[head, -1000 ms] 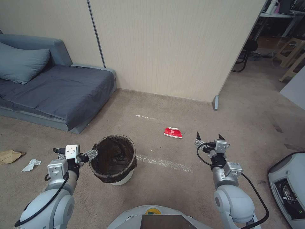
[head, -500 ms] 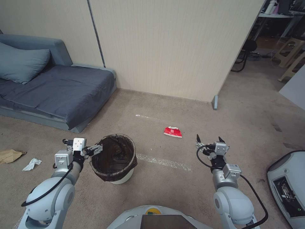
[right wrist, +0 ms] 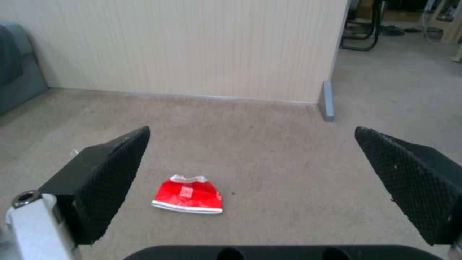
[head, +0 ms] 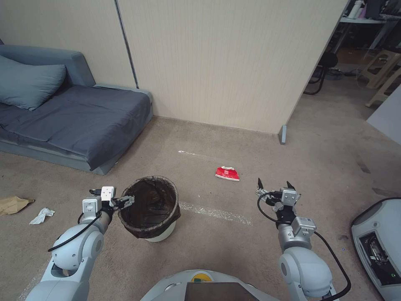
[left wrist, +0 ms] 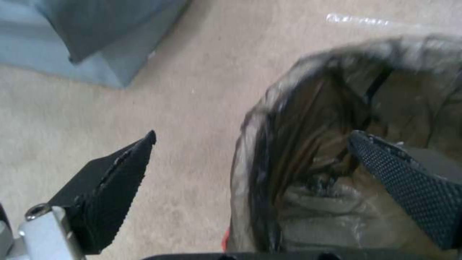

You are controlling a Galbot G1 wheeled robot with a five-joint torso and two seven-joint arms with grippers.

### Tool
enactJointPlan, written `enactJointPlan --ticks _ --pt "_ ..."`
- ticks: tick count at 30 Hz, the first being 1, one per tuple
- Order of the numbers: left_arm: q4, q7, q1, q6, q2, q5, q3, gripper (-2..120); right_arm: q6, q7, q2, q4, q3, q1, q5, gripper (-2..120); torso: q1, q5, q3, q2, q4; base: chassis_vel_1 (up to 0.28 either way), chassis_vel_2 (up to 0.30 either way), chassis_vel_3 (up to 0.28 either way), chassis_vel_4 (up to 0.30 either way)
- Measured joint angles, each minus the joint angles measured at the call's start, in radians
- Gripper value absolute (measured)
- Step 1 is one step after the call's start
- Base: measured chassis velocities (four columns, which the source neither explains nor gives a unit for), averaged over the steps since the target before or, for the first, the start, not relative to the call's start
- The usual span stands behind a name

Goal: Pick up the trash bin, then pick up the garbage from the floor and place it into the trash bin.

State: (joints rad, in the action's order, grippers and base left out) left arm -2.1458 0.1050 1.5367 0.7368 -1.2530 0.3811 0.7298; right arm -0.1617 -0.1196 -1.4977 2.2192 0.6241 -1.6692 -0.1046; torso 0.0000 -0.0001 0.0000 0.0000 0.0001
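The trash bin (head: 149, 207), a white bucket lined with a dark bag, stands on the carpet in front of me to the left. My left gripper (head: 127, 200) is open at its near-left rim. In the left wrist view the left gripper (left wrist: 252, 134) straddles the trash bin (left wrist: 337, 90) rim, one finger inside and one outside. My right gripper (head: 273, 183) hangs open above bare carpet. Garbage lies around: a red-white wrapper (head: 227, 173) ahead of the right gripper (right wrist: 251, 130), the same wrapper (right wrist: 187, 195) seen between its fingers, a white tissue (head: 41, 216) and a crumpled brown paper bag (head: 12, 205) at far left.
A blue-grey sofa (head: 75, 117) stands at the back left against a beige partition wall (head: 221, 62). A white machine (head: 378, 246) sits at the right edge. Strips of clear tape (head: 215, 214) lie on the carpet. Chairs and stools stand beyond the wall's end at upper right.
My left arm has drawn its elbow in and shifted the gripper right, closer onto the bin's rim. The right arm has sunk slightly. The bin and litter stay put.
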Motion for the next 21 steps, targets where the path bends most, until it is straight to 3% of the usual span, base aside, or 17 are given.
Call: enactJointPlan --ticks 8,21 --pt "0.066 0.002 -0.003 0.000 -0.011 0.008 -0.006 100 0.000 -0.001 0.002 -0.002 -0.004 0.001 0.001 100 0.000 0.0000 0.000 0.000 0.0000 0.000 0.000 0.000 0.000" --pt "0.109 -0.009 -0.013 0.000 -0.048 -0.008 -0.026 100 0.003 -0.003 0.003 -0.010 -0.005 0.004 0.003 100 0.000 0.0001 0.000 0.000 -0.0001 0.000 0.000 0.000 0.000"
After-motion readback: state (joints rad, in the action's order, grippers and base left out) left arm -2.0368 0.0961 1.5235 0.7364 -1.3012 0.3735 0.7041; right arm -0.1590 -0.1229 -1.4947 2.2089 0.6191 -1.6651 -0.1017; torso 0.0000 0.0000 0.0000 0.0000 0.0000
